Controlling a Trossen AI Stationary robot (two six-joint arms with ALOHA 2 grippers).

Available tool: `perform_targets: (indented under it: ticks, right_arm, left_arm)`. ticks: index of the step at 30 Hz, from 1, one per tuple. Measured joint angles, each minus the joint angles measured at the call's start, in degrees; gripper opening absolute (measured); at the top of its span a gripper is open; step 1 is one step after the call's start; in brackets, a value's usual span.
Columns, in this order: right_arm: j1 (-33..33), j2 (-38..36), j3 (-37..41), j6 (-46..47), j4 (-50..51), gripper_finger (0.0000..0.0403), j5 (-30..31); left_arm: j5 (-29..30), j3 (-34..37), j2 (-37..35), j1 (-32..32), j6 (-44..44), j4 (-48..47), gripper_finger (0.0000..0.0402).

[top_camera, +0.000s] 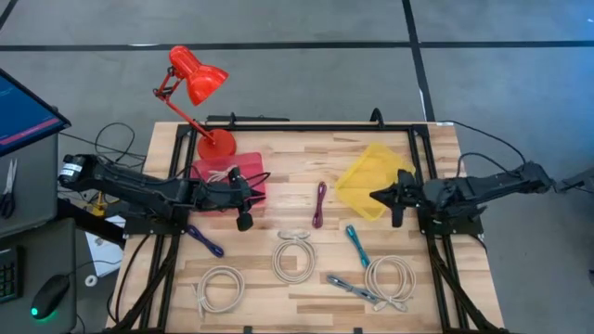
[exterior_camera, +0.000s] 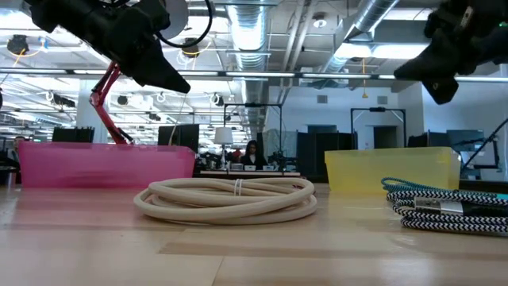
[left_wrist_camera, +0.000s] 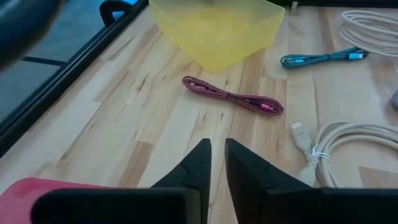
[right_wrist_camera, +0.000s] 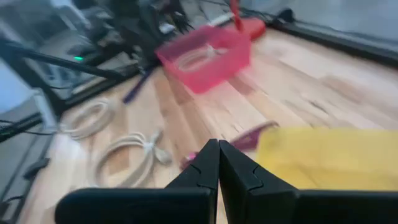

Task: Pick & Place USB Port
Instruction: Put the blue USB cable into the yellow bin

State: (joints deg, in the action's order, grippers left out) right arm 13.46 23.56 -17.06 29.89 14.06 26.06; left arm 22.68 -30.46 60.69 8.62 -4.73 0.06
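Observation:
Several bundled USB cables lie flat on the wooden table: a magenta one (top_camera: 319, 204), a teal one (top_camera: 356, 246), a purple one (top_camera: 204, 239), a braided one (top_camera: 357, 289) and three white coils (top_camera: 295, 255). Another white coil (right_wrist_camera: 196, 59) rests inside the pink bin (top_camera: 232, 176). My left gripper (left_wrist_camera: 216, 163) hovers at the pink bin's right side, with a narrow gap between its fingers and nothing in it. My right gripper (right_wrist_camera: 217, 155) is shut and empty, above the yellow bin (top_camera: 367, 178).
A red desk lamp (top_camera: 195, 79) stands at the far left corner, behind the pink bin. Black frame rails (top_camera: 422, 167) run along the table's sides. Bare wood (top_camera: 288, 167) shows between the two bins.

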Motion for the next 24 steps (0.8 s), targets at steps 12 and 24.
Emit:
perform_targets:
  ticks: [12,24]
  right_arm:
    - [8.5,19.4,-19.4,15.7,17.3,0.0,8.9]
    - [12.9,41.2,-34.0,46.4,44.0,0.0,-4.1]
  left_arm:
    - [0.0,0.0,0.0,0.0,0.0,-0.1,0.0043]
    - [0.0,0.0,0.0,0.0,0.0,-0.5,0.0043]
